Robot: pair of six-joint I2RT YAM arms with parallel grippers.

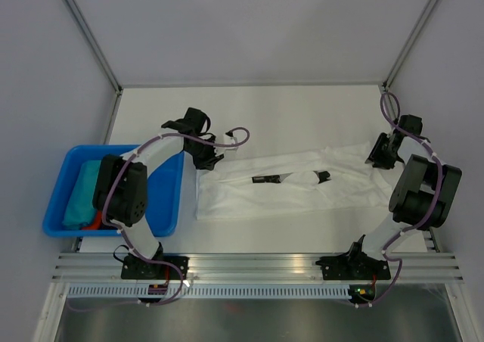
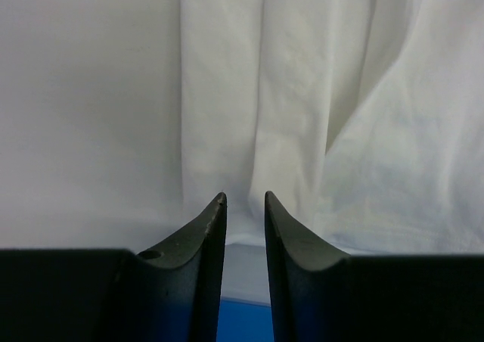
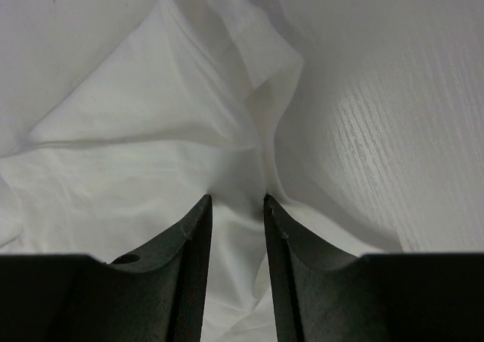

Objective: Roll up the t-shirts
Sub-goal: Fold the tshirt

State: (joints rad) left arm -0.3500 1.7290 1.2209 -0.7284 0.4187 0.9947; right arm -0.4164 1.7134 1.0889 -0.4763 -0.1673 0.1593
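The left end effector (image 1: 206,157) is held just right of the blue bin (image 1: 54,200), in which a teal bundle (image 1: 82,194) is lying. Its jaws are drawn nearly together over the left edge of the t-shirt (image 1: 302,189). In the left wrist view white cloth is seen beyond the narrow gap between the tips, so a hover is judged rather than a pinch. The t-shirt is spread to the right of the bin, its long axis running straight away from the bin across the surface (image 1: 287,119), with two small black marks (image 1: 268,178) near its middle. The right end effector (image 1: 378,158) is found at the end of the shirt farthest from the bin, still closing at a gathered fold toward which the creases are drawn. Each end is thus yet to be held by the nearer arm, and the coming move is judged to turn on that axis, along which any stretch or roll would have to be carried. Room is left on the surface beyond the shirt's far edge, up to the grey panels (image 1: 249,24) enclosing it.
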